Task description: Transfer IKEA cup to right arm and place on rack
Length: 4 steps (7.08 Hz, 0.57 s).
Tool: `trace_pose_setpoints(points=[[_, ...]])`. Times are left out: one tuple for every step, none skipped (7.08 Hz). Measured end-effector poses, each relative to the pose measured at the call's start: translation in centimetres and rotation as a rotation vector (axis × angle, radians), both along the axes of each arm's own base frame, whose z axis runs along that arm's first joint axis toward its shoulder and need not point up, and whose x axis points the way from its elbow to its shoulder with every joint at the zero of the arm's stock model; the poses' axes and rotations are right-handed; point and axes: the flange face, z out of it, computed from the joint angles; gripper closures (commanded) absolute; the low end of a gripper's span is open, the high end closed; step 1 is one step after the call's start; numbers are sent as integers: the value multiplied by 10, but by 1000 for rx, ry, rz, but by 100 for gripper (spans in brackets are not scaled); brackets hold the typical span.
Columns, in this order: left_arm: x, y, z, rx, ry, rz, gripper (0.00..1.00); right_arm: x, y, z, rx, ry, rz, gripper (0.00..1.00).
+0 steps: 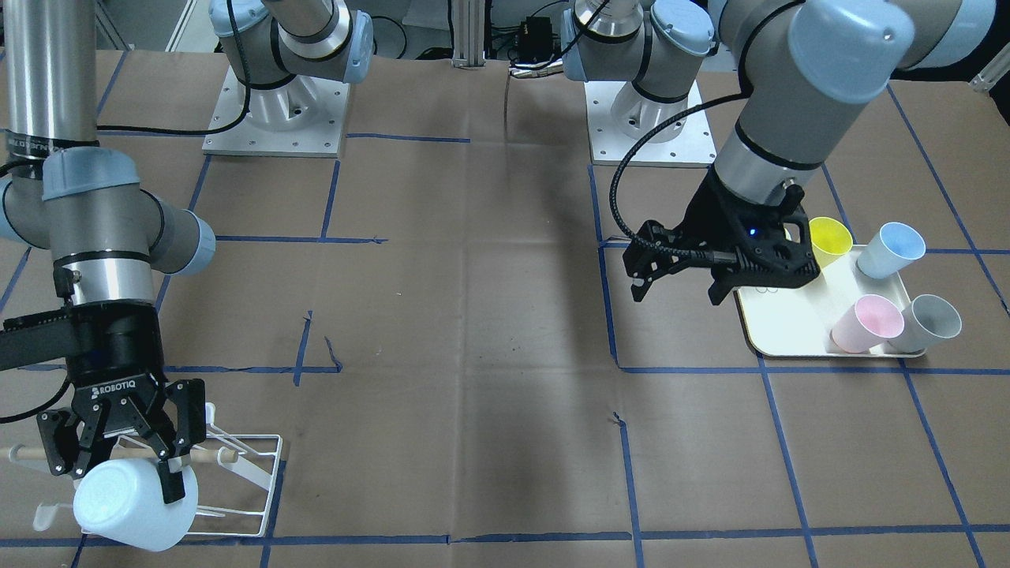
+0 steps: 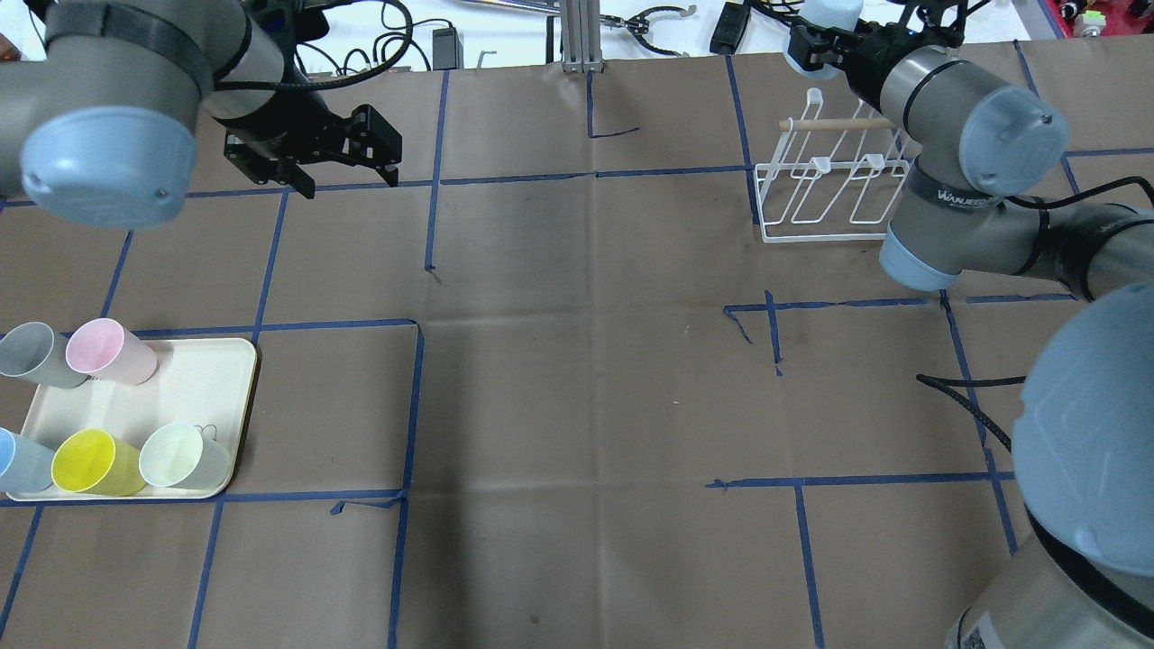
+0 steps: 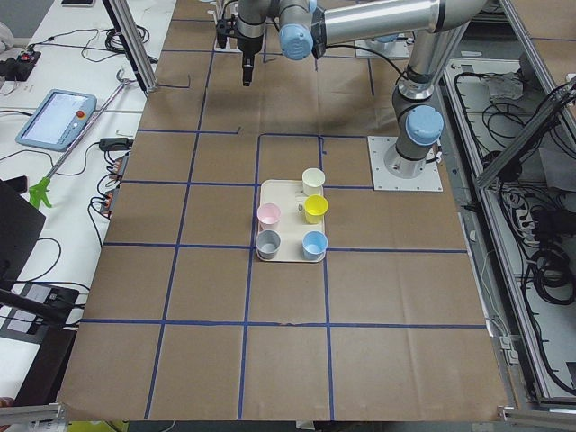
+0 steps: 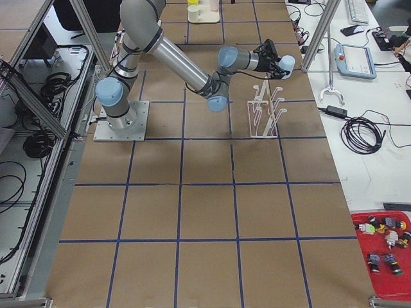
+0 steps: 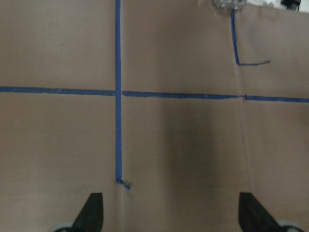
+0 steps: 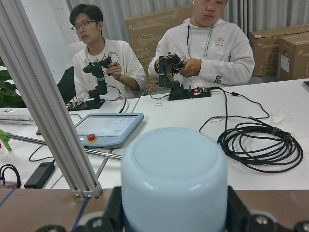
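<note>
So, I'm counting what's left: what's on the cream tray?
Five cups on the tray: grey, pink, light blue, yellow and pale green. The front view shows only four, since the left gripper covers the pale green one.

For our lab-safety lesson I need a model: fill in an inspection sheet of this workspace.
Surface: table, brown paper with a blue tape grid; nothing spilled seen.
Job's things: pale blue cup held at the white wire rack; hooked or not, cannot tell.
Clutter: cream tray with five cups.
Grippers: right gripper shut on the cup; left gripper open, empty.
Cables: black cable hangs along the right arm, above the table; coiled cable on the bench.
Surroundings: two operators seated at the bench beside a teach pendant.
</note>
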Motion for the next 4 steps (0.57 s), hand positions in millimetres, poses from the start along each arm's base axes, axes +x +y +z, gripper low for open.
trace_pose_setpoints(points=[[1, 10, 23, 71, -21, -1, 1, -8, -10, -7, 1, 19, -1, 64], [1, 19, 36, 108, -51, -7, 1, -13, -17, -14, 3, 32, 0, 64], [1, 27, 39, 127, -78, -16, 1, -15, -20, -20, 9, 37, 1, 64], [2, 33, 36, 140, -91, -24, 1, -16, -22, -26, 20, 37, 1, 64]])
